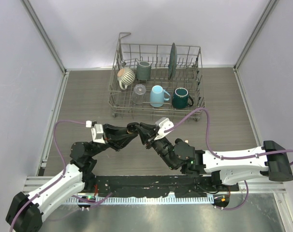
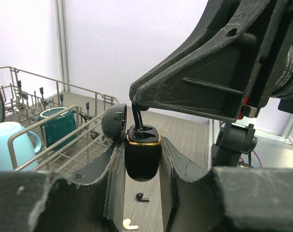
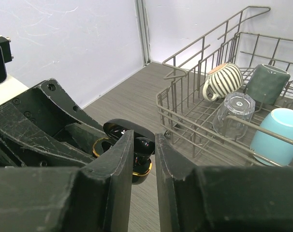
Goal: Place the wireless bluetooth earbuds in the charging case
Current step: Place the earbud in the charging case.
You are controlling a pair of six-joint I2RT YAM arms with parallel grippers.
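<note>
My left gripper [image 2: 142, 145] is shut on the charging case [image 2: 142, 162], a glossy black shell with a gold rim, held upright above the table with its lid [image 2: 113, 122] swung open to the left. My right gripper [image 3: 144, 137] is shut on a black earbud [image 3: 146, 147], whose stem [image 2: 138, 118] dips into the case's left well. In the top view the two grippers [image 1: 138, 129] meet tip to tip in front of the rack. Below the case, a second black earbud [image 2: 142, 197] and a cream one [image 2: 130, 224] lie on the wood-grain table.
A wire dish rack [image 1: 118, 104] stands just behind the grippers. It holds a striped mug [image 1: 125, 76], a grey-green mug [image 1: 143, 70], a glass [image 1: 139, 89], a light blue mug [image 1: 157, 95], a dark green mug [image 1: 181, 97] and an upright plate [image 1: 172, 60]. Walls enclose the table.
</note>
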